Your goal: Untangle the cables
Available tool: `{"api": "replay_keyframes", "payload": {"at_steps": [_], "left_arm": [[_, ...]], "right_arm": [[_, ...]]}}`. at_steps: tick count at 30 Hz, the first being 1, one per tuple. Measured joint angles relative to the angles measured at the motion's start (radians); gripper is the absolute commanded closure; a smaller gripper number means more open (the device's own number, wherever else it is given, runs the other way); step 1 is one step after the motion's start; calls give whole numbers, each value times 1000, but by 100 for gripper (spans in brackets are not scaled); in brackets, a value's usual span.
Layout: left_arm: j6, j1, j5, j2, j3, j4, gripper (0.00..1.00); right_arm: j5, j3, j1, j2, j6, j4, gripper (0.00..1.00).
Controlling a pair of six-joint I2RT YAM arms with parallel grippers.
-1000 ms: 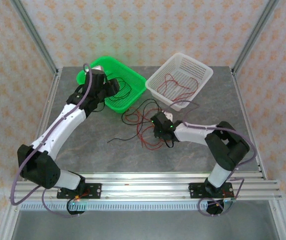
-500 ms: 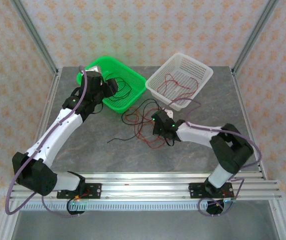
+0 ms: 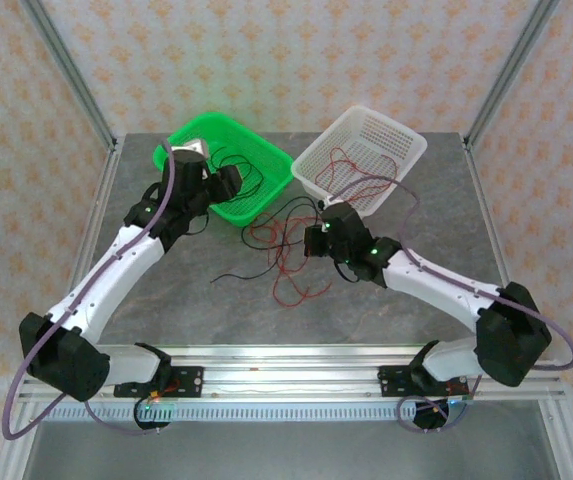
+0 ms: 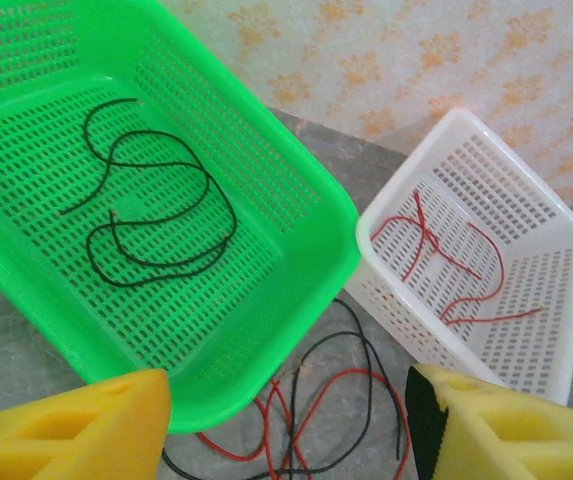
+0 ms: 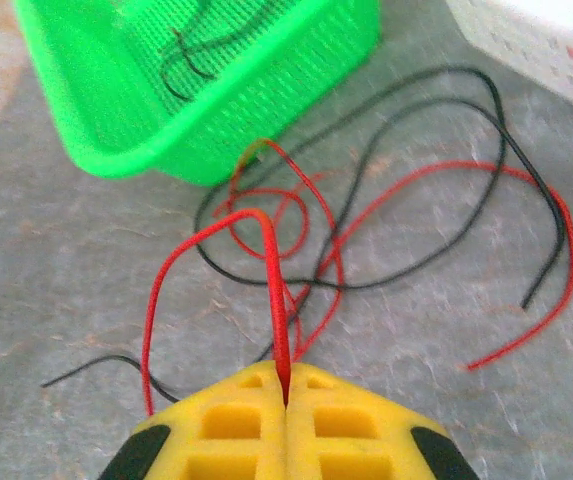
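Observation:
Several thin red and black cables (image 3: 284, 248) lie tangled on the grey table in front of the two baskets. My right gripper (image 3: 313, 240) sits over the tangle, shut on a red cable (image 5: 274, 265). That cable rises from between the yellow fingertips (image 5: 236, 420) and loops back down to the left. Other red and black cables (image 5: 436, 180) spread beyond it. My left gripper (image 4: 288, 425) hangs open above the green basket's near edge, with nothing between its fingers (image 4: 76, 425). Black cables (image 4: 156, 215) lie in the green basket, and red cables (image 4: 456, 265) lie in the white one.
The green basket (image 3: 272, 155) stands at the back left, and the white basket (image 3: 418, 150) sits tilted beside it at the back right. Aluminium frame posts stand at the table's corners, and a rail runs along the near edge.
My right gripper has shut on the red cable and moved away from the near edge, toward the baskets, with its arm stretching out. The left gripper stayed roughly in place over the green basket.

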Motion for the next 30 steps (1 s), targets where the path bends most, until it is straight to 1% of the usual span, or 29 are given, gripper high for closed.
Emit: {"api": "replay_keyframes", "payload": {"at_steps": [5,10,22,30], "left_arm": [[0,-23,28,-6,-40,26,36],[0,-60,40,-13,-79,40,37],[-4,-96,60,-16,-167,101,37],[-4,-135,63,-13,-189,130,38]], "right_arm": [[-37,0,-8,-74,-31,79,100],[-39,6,-12,-128,-35,118,100],[0,154,-26,-196,-31,102,100],[39,326,-51,-196,-27,6,100]]}}
